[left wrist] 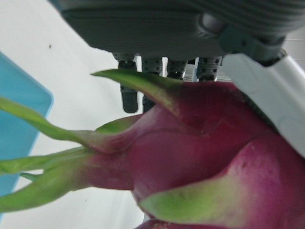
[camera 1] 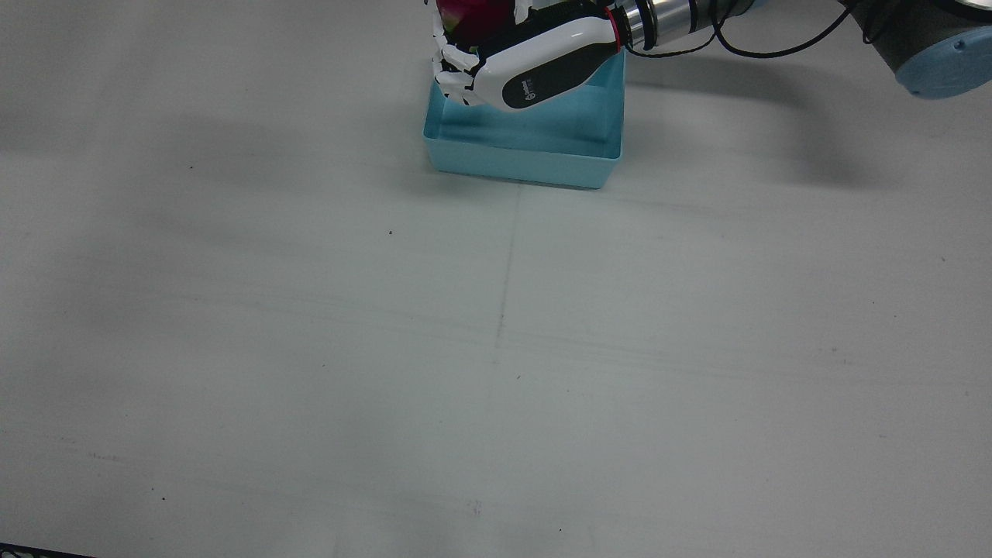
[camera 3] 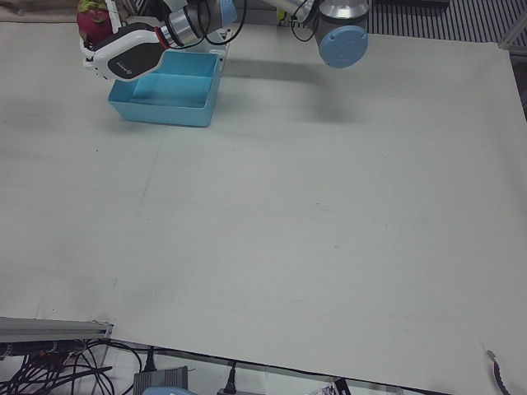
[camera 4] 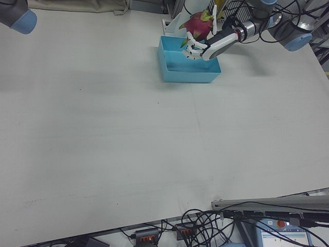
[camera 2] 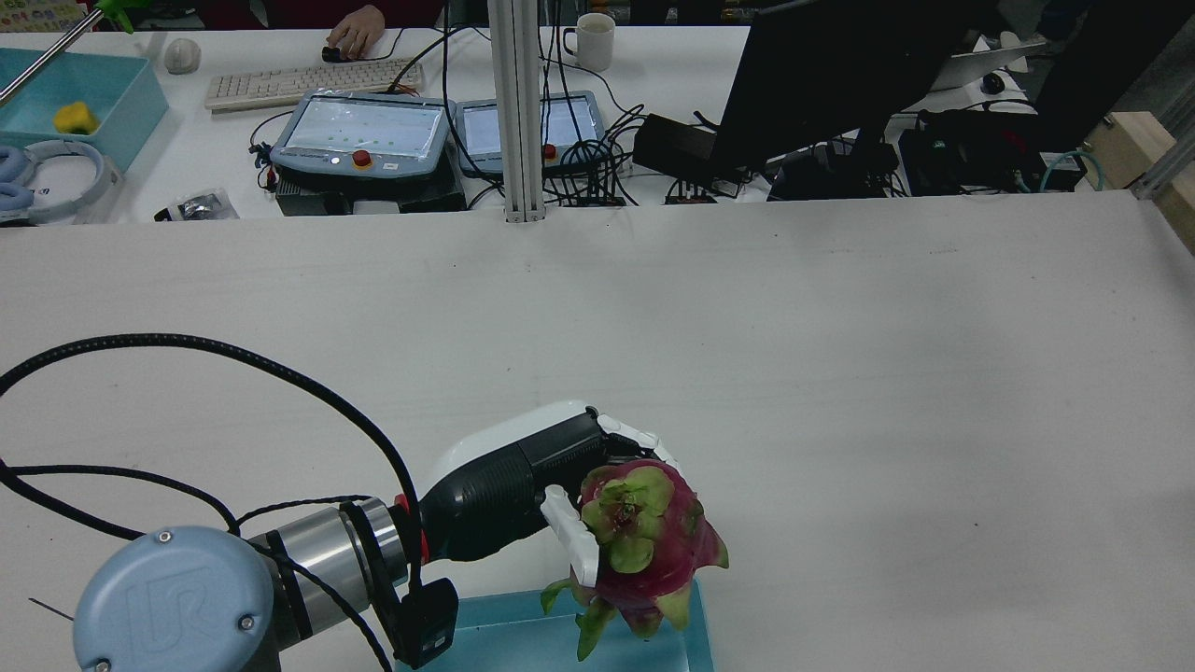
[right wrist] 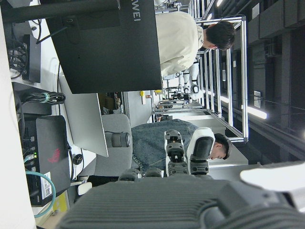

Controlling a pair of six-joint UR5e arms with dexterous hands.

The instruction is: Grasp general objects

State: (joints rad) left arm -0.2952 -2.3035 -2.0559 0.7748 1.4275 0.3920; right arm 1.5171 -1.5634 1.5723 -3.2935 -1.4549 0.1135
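Left hand (camera 2: pixel 560 476): lower centre of the rear view, fingers wrapped round the fruit (camera 2: pixel 644 551), clamped on it.
Fruit: a dragon fruit, magenta skin with green leafy scales, held in the air above the tray (camera 1: pixel 535 151)'s far edge.
Why held so: probably brought over the blue tray to be released into it.
Right hand (right wrist: pixel 186 157): seen only in its own camera, fingers extended, holding nothing.
Table (camera 1: pixel 496 349): white, bare.
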